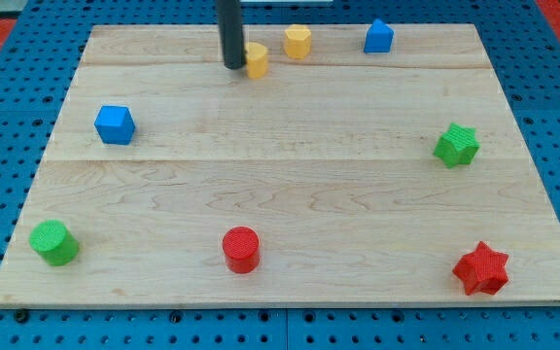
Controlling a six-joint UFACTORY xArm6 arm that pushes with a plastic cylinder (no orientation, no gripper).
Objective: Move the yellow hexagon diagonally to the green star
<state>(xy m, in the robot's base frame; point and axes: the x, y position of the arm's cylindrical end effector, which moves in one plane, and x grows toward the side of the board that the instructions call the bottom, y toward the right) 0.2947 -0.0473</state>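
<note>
My tip (234, 65) beside yellow block (257, 60)

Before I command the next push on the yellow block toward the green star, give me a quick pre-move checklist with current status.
1. My tip on the board and visible: ok.
2. Tip against a yellow block, on that block's left in the view: ok; actual touch cannot tell.
3. Pushed block is the hexagon: not ok; the hexagon is the second yellow block, just to its upper right.
4. Green star in view, at the view's right: ok.
5. Diagonal path down-right to the star free of blocks: ok.
6. Tip placed for a down-right push: not ok; it is level with the block, not up-left of it.
</note>
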